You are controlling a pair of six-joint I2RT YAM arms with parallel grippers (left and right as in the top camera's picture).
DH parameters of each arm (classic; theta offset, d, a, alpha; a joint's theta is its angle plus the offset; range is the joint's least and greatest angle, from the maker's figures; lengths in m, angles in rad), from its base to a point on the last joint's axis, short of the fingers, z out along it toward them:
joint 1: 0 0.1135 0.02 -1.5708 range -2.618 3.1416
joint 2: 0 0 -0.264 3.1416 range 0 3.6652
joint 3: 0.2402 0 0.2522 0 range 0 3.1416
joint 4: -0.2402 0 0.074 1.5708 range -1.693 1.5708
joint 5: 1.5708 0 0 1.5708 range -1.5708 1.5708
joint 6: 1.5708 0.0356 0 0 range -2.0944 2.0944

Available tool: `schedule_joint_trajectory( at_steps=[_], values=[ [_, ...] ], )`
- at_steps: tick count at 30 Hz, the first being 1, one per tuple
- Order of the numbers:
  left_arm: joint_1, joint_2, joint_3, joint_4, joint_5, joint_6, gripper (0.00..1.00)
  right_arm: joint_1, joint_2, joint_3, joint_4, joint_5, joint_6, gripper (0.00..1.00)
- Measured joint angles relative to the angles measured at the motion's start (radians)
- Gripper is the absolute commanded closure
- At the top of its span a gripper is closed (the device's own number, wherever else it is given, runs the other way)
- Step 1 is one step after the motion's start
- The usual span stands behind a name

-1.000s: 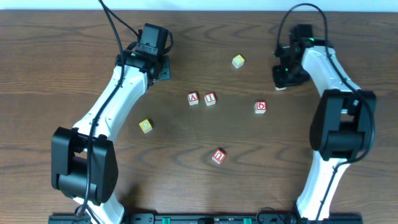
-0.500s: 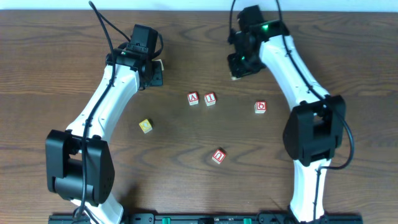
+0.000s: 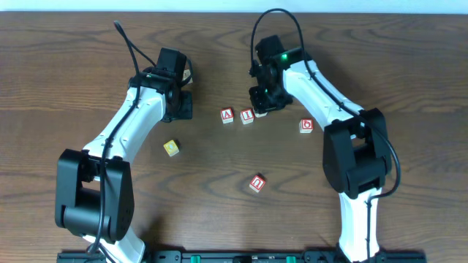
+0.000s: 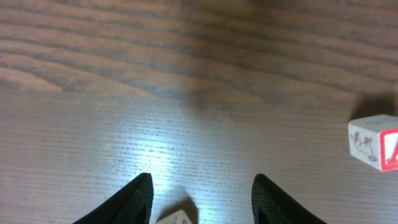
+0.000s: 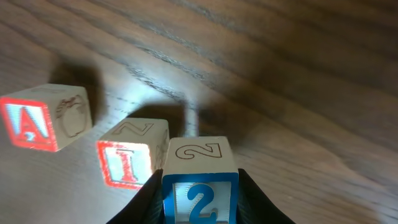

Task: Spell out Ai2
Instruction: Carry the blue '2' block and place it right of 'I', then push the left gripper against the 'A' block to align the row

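Note:
Red-lettered blocks A (image 3: 227, 115) and I (image 3: 247, 115) stand side by side mid-table. My right gripper (image 3: 261, 104) is shut on a block with a blue 2 (image 5: 198, 155), held just right of the I block (image 5: 132, 154) and close to it. The A block (image 5: 43, 118) is further left in that view. I cannot tell whether the 2 block touches the table. My left gripper (image 3: 179, 102) is open, left of the A block (image 4: 373, 142). A pale corner of something (image 4: 177, 218) shows between its fingers (image 4: 202, 202) at the frame's bottom edge.
A red-lettered block (image 3: 306, 125) lies right of the row. Another red block (image 3: 257, 183) lies nearer the front. A yellow block (image 3: 171, 148) lies left of centre, in front of my left gripper.
My right arm has swung from the back right to the left, carried the block over from the right, and brought it down beside the I block. My left gripper has shifted slightly nearer the row.

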State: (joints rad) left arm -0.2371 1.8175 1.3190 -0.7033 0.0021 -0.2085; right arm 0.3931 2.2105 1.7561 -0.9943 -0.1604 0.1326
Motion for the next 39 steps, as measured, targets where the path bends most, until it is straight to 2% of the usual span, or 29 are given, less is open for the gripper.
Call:
schedule_joint_trajectory(
  at_steps=[9, 19, 28, 39],
  values=[
    [0.0, 0.0, 0.0, 0.034, 0.015, 0.0, 0.46, 0.035, 0.0, -0.046, 0.043, 0.064, 0.075, 0.98],
    [0.0, 0.0, 0.0, 0.048, 0.018, 0.0, 0.4, 0.106, 0.0, -0.046, 0.045, 0.173, 0.184, 0.99],
    [0.0, 0.0, 0.0, 0.047, 0.022, 0.026, 0.39, 0.109, 0.0, -0.046, 0.04, 0.221, 0.306, 0.99],
    [0.0, 0.0, -0.007, 0.057, 0.053, 0.052, 0.36, 0.136, 0.0, -0.046, 0.039, 0.22, 0.343, 0.98]
  ],
)
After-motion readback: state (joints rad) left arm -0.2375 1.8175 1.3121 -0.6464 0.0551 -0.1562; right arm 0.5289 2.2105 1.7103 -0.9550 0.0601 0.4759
